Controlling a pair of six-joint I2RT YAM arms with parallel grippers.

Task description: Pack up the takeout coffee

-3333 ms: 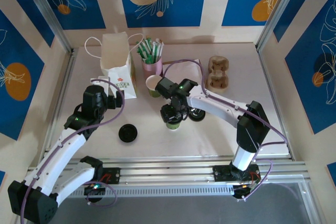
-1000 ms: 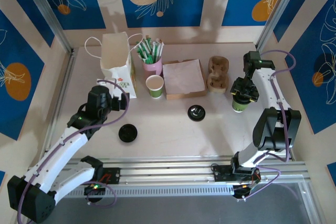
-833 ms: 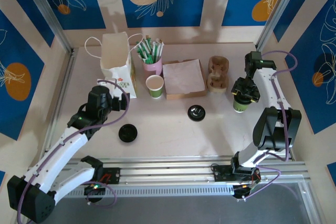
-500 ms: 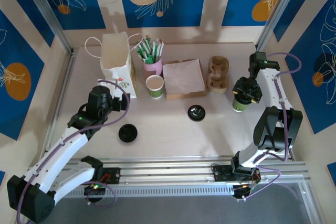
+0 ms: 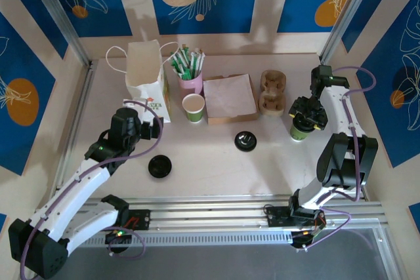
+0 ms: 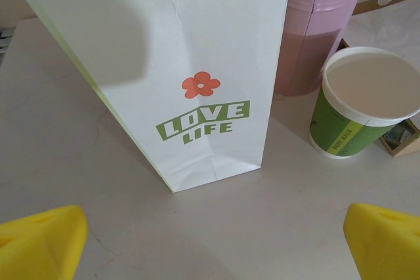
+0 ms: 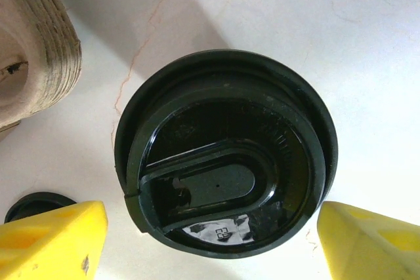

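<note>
Coffee cup [image 5: 298,132] under right gripper [image 5: 306,114] overhead; from wrist, black lid [image 7: 223,162] on, fingers [image 7: 52,237] parted either side. Left gripper [image 6: 211,244] wide apart, facing bag [image 6: 170,63].

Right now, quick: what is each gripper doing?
Left gripper: open, holding nothing.
Right gripper: open, fingers either side of the lidded takeout coffee.

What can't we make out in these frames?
- Body of the lidded cup: right wrist view, the black lid covers it.
- Whether the right claw touches that cup: top external, the claw sits over it, too small.
- Mouth of the paper bag: cut off by the left wrist view's top edge.
- Small print on the open cup: left wrist view, blurred.
</note>
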